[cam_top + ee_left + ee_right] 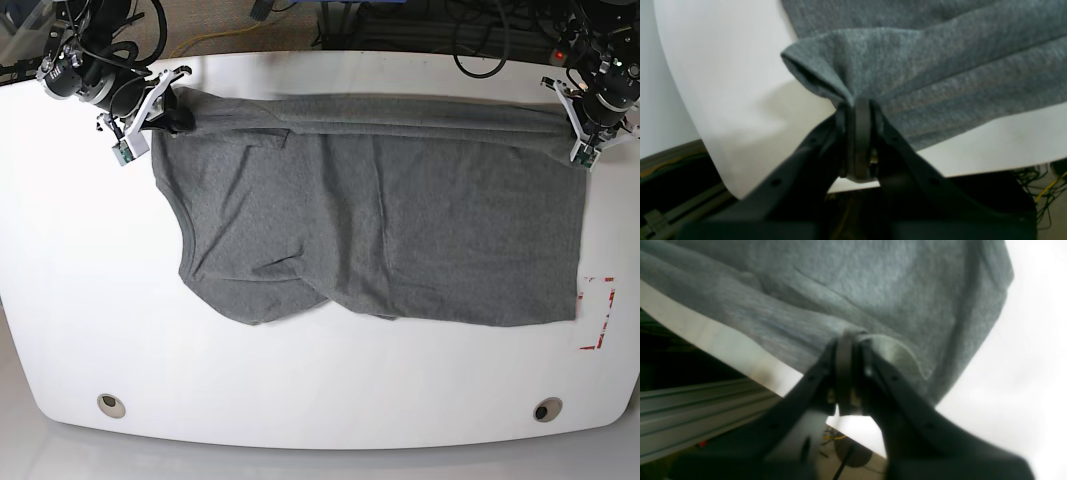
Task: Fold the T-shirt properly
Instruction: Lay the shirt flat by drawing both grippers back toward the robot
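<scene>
The white desk (pixel 320 400) carries little besides the cloth: a red dashed corner mark (pixel 598 313) sits near its right edge in the base view, and two round metal grommets (pixel 112 405) lie near its front edge. Black cables (pixel 470 35) and aluminium frame rails (pixel 700 406) crowd the space behind the far edge. Nothing lies on the shirt or between the arms.

The grey T-shirt (pixel 380 230) lies spread across the middle of the desk, its far edge drawn into long folds running from one arm to the other, its near edge rumpled at the front.

The left gripper (pixel 858 103) is at the shirt's far corner on the right of the base view; its jaws are fully closed, pinching a bunched corner of the fabric that fans out from the tips over the desk edge.

The right gripper (pixel 850 336) is at the far corner on the left of the base view. Its jaws stand nearly together with grey cloth gathered right at the tips; whether they truly grip it or have begun to let go, I cannot tell.
</scene>
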You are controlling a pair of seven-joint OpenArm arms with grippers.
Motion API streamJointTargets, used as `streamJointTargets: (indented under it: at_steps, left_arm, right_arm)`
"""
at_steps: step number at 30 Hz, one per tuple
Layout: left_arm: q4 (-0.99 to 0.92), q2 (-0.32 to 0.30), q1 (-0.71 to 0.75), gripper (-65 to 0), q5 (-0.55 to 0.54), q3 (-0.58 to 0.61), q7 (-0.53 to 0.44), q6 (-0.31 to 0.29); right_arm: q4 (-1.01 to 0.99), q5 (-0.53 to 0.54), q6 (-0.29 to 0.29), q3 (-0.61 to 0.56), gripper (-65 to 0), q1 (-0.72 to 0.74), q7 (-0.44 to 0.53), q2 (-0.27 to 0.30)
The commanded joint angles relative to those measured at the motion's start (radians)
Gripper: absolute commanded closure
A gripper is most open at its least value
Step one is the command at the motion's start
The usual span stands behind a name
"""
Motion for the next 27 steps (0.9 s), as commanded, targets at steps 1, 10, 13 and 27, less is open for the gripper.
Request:
streamJointTargets:
  at_steps: [1,10,13,27]
  left_arm:
    - [0.012,-0.016,-0.001,0.0,0.022,-0.013,0.005,0.01]
    - [0.011,0.004,-0.034,0.0,0.023,-0.015,0.003,0.01]
    - [0.011,0.004,-0.034,0.0,0.023,-0.012,0.005,0.01]
    - [0.012,0.001,-0.027,0.0,0.023,-0.015,0.005,0.01]
  right_arm:
    - [0.014,0.001,-0.002,0.01,-10.6,-0.002,0.007,0.013]
    - [-0.009,-0.007,-0.002,0.052,-39.6,0.052,0.012,-0.019]
    - [-0.078,-0.007,-0.002,0.064,-42.5,0.087,0.009,-0.026]
    - [-0.124,-0.007,-0.002,0.087,-38.0,0.015,0.004,-0.109]
